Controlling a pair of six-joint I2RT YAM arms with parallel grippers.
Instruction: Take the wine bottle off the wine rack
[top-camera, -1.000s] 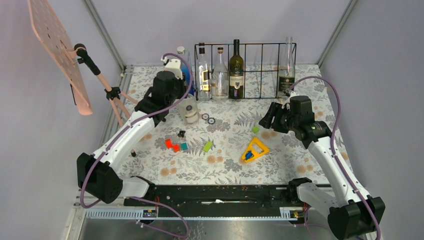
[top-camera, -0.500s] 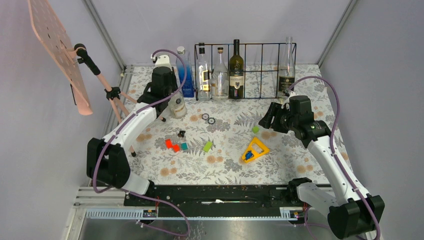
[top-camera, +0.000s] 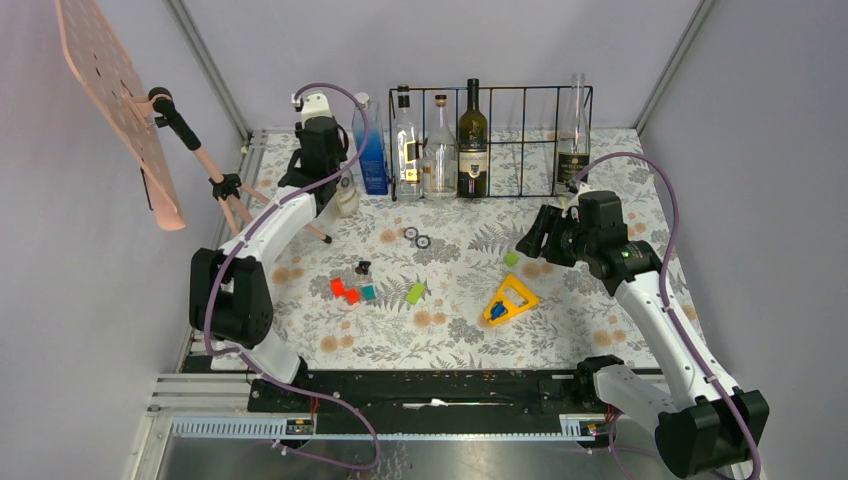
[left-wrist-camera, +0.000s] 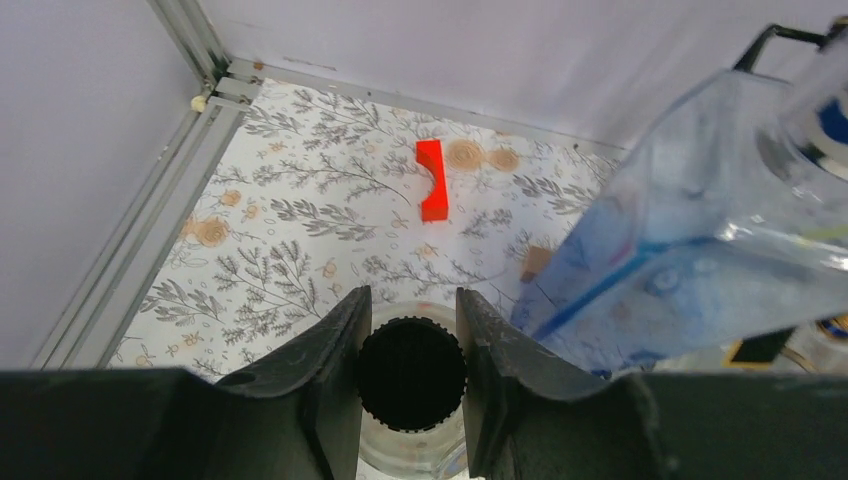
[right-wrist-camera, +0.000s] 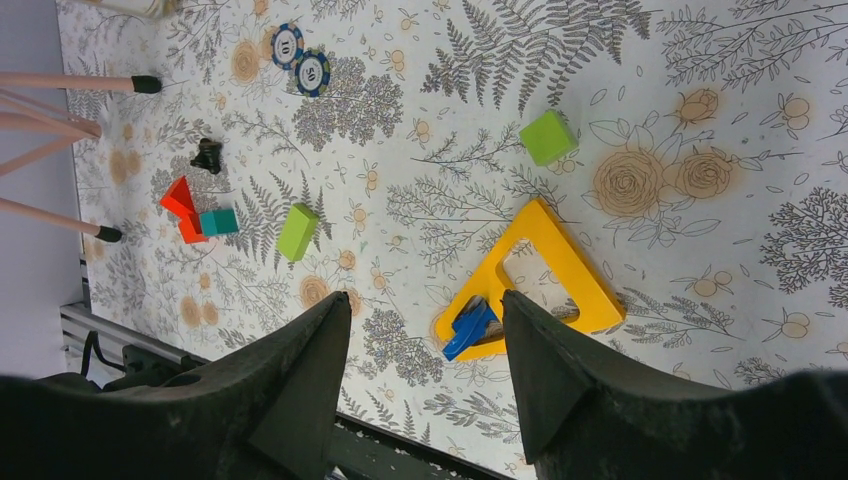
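The black wire wine rack stands at the back; its corner shows in the left wrist view. It holds two clear bottles and a dark wine bottle. A tall clear bottle stands at its right end. My left gripper is shut on the black cap of a small clear bottle, left of the rack beside a blue bottle. My right gripper is open and empty above the mat.
A pink pegboard on a tripod stands at the far left, its legs close to my left arm. A red block lies in the back corner. A yellow triangle, a green cube, poker chips and small blocks lie mid-table.
My left arm has carried the small clear bottle left and back, from in front of the rack to beside the blue bottle. The right arm has not moved.
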